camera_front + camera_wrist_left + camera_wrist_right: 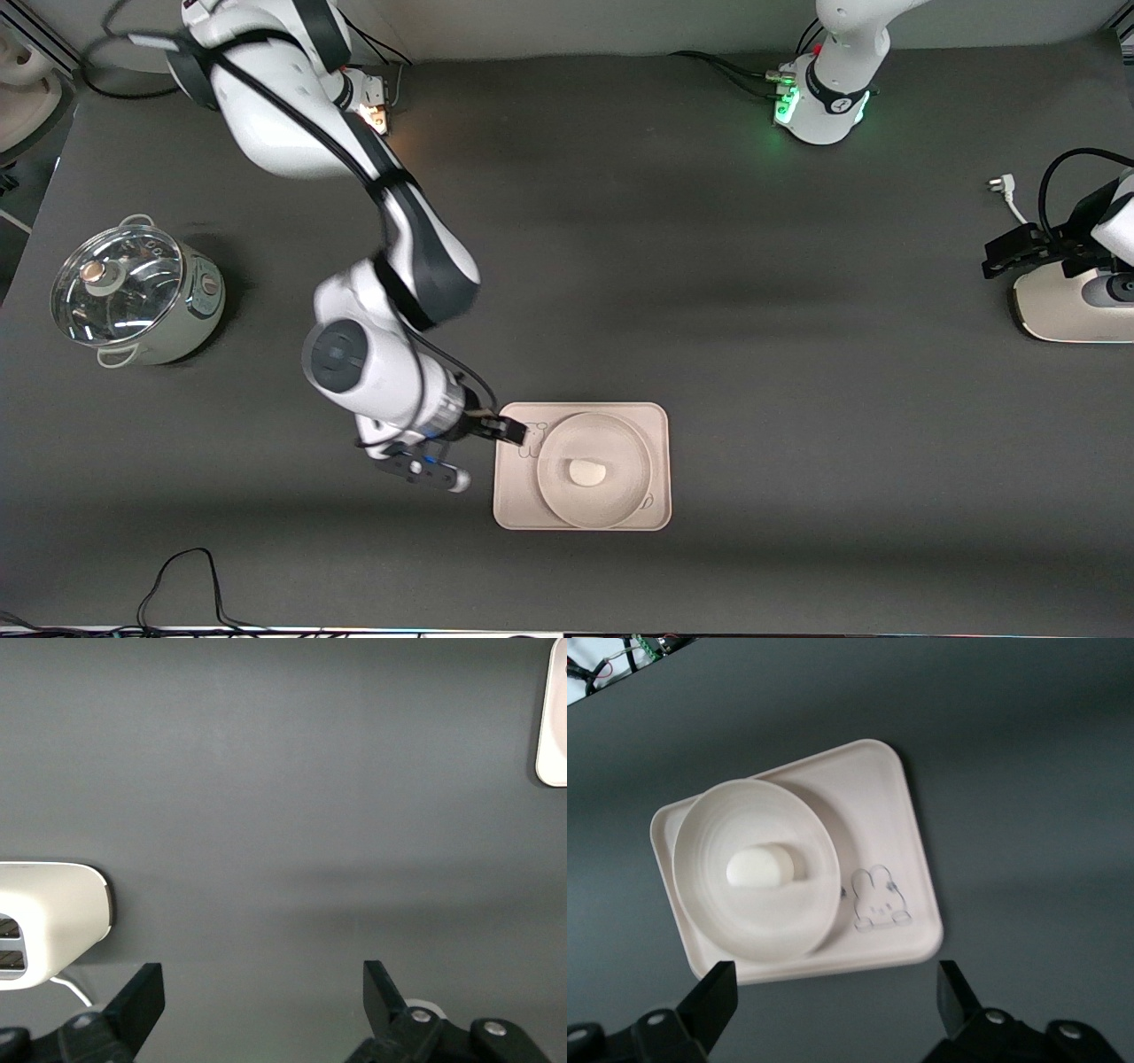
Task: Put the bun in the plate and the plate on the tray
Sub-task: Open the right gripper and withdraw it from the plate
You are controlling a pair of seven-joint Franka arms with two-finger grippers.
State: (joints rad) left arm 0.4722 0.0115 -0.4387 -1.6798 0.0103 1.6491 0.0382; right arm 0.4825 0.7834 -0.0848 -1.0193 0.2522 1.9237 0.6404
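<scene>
A: Noting positions, right arm's end first. Right tool [512, 431] hangs over the tray's [516, 509] edge, jaws wide, holding nothing. Bun [586, 472] lies in the plate [611, 509]; plate sits on the tray.

B: And the left tool [259, 1005]?

A: Waiting at its own end, wide, empty, well apart. Task looks done; the right one only needs lifting clear, away from the plate beside it.

Your right hand [524, 433] hangs open over tray [514, 505] edge beside plate [620, 434]; pot [137, 297] blocks right arm's end; bench [797, 354] middle open.
</scene>
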